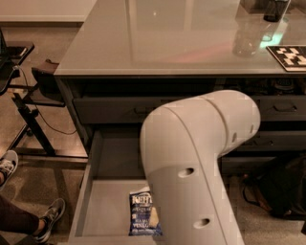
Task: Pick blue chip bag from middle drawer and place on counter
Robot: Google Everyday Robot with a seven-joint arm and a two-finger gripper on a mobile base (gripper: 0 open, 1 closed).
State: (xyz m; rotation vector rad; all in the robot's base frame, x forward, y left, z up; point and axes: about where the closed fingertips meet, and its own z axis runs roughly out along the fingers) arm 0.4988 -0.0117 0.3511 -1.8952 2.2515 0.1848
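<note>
The small dark navy chip bag (142, 214) with white lettering lies flat on the floor of the wide grey middle drawer (102, 203), near the bottom edge of the frame, a little left of centre. Its right edge is covered by the robot's arm. The drawer is pulled open toward the bottom of the frame, and the part of its plain interior left of the bag is bare.

The large, rounded, off-white robot arm (191, 158) fills the centre and lower right of the frame, bending like an elbow in front of the cabinet. Only one tan finger of the gripper is visible, over the right part of the bag; the rest is somewhere behind or below this bulk, and I cannot tell whether it is apart, together or clamped on anything.

Above the open drawer, a shallower dark grey drawer front (107, 110) sits closed under the counter's edge. The glossy grey-green counter (158, 38) spans the upper half of the frame. On it, in the upper right, stand a clear bottle-like container (248, 36), a dark cup (276, 9) at the top edge, and a black-and-white checkered marker card (289, 56) lying flat.

At the left a black metal stand (28, 110) rests on the brown floor. Two dark sneakers (51, 217) show in the lower left corner. A black bag (282, 191) slumps on the floor at the lower right.
</note>
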